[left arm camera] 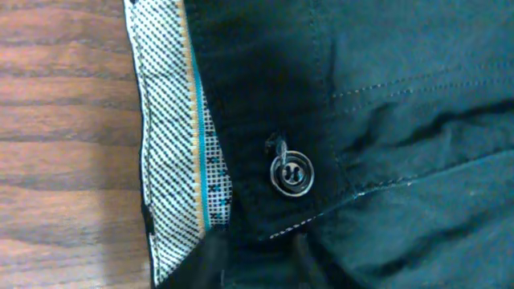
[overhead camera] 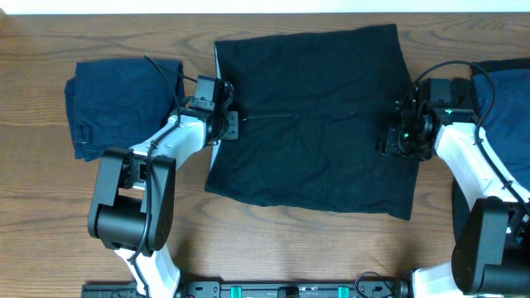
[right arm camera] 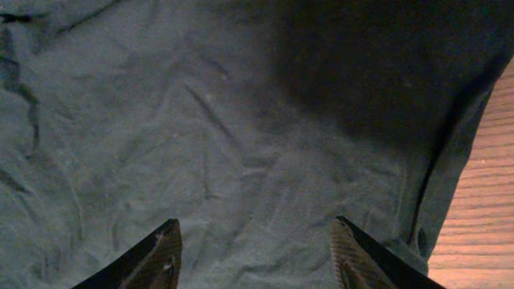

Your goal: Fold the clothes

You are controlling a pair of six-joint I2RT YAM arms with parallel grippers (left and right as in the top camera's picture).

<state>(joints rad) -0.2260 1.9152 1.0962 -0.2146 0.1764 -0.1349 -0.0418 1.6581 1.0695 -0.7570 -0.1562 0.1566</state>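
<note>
A wide black garment (overhead camera: 315, 124) lies spread flat on the wooden table (overhead camera: 50, 215). It sits in the middle between the left and right edges, with its far hem near the far edge. A folded navy cloth (overhead camera: 116, 108) lies by the left edge of the table, apart from the black garment. A second navy cloth (overhead camera: 509, 91) lies at the right edge and is partly cut off by the picture. The left gripper (overhead camera: 225, 120) is at the left side of the black garment, on the waistband, low over the cloth. In the left wrist view the waistband is turned open and shows a pale patterned inner strip (left arm camera: 165, 120) with a thin teal and yellow line along it, and beside it a dark round button (left arm camera: 291, 173) with two holes. Only dark, blurred tips of the left fingers appear at the bottom of that view, so it is not possible to tell whether they pinch the cloth or stand apart. The right gripper (overhead camera: 406, 136) is over the right side of the black garment, close to its right hem. In the right wrist view its two fingers (right arm camera: 161, 257) stand well apart, with wrinkled black cloth under them and nothing held between them. Bare wood shows just beyond the hem at the right.
</note>
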